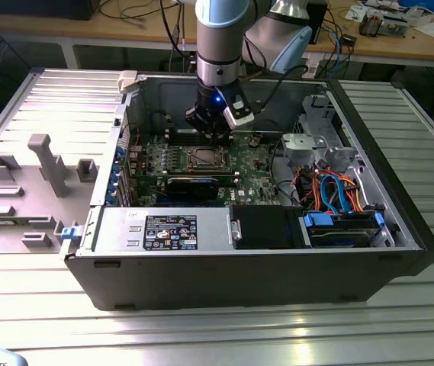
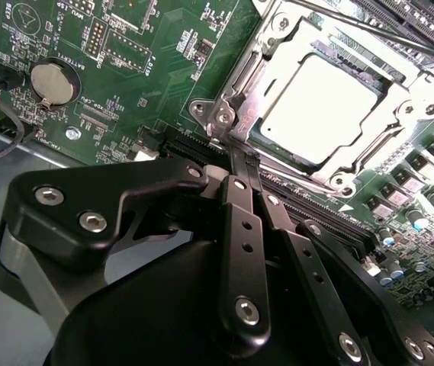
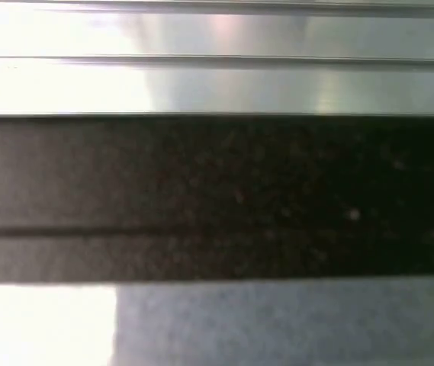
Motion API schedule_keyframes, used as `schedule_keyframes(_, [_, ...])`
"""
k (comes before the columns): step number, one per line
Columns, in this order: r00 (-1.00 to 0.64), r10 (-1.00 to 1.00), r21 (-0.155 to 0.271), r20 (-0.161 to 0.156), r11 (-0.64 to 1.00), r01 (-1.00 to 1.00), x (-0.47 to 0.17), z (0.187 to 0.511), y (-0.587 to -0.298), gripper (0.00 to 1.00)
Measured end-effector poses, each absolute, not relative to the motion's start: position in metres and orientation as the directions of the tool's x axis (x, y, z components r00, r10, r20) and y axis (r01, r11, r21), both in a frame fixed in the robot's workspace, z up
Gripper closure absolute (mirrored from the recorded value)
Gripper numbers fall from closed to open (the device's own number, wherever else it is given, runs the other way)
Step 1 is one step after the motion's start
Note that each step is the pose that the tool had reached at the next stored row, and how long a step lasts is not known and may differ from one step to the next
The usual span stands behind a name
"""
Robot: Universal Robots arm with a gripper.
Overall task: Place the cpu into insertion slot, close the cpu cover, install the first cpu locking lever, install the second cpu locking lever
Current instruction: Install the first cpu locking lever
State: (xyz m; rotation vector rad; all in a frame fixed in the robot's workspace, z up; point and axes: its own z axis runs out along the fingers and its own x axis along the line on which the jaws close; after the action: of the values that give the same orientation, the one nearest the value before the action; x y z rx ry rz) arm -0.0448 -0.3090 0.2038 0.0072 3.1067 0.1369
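The cpu (image 2: 314,97), a pale silver square, lies flat in the insertion slot (image 1: 204,158) on the green motherboard (image 2: 163,69). The silvery cpu cover (image 2: 251,80) lies down around it as a frame. One thin locking lever rod (image 2: 377,27) runs along the socket's far side and another (image 2: 297,177) along the side nearest the fingers. My gripper (image 2: 237,158) is shut, its black fingers (image 2: 241,229) pressed together with the tips at the socket's corner by the near lever. In the exterior view the gripper (image 1: 210,131) hangs just behind the socket, inside the open computer case.
Memory slots (image 2: 430,23) flank the socket. A long black card (image 1: 192,185) lies in front of it. Drive cage and orange and blue cables (image 1: 331,191) fill the exterior view's right of the case. A grey fixture tray (image 1: 26,191) sits outside on the exterior view's left.
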Motion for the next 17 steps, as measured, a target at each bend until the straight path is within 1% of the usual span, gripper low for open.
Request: schedule_keyframes(17, [-0.999, 0.006, 0.088, -0.031, 0.996, 0.003, -0.0447, 0.2044, -0.311, 0.89])
